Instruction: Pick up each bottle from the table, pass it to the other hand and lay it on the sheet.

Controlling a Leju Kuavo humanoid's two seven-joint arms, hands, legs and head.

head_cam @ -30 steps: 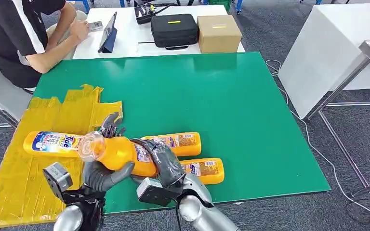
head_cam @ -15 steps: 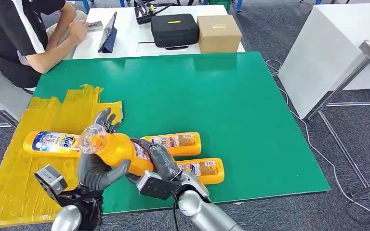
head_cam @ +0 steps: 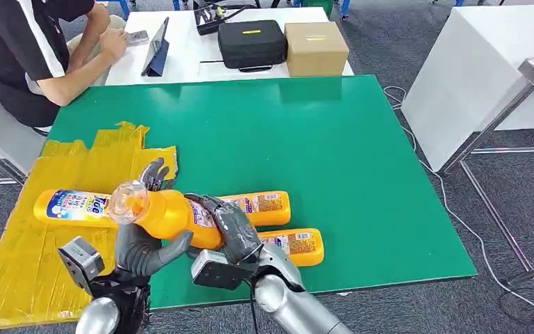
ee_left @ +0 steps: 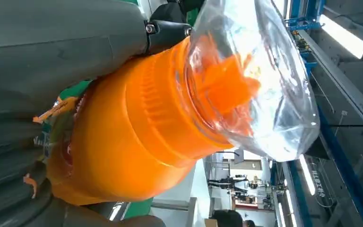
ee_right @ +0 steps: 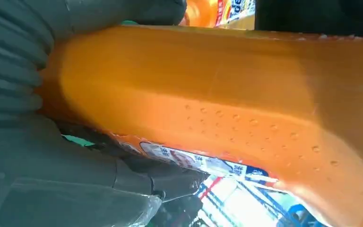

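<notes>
I have an orange bottle up off the desk, lying across in front of me with its clear cap pointing toward the yellow sheet. Both of my hands are on it: my right hand wraps the lower body over the label, and my left hand cups the shoulder and neck from beneath, its fingers reaching up behind the cap.

I judge the bottle to be fairly heavy if it is full, stiff in the wall and smooth enough to slide in a loose hold. The right wrist view shows small raised dots on its side, which may help a little. The ribbed collar under the cap looks like the surest stop for my left hand, so the weight cannot slip through. The cap itself seems thin and springy, so I would not squeeze there.

One bottle already lies on the sheet. Two more lie on the green desk just beside my right hand.
</notes>
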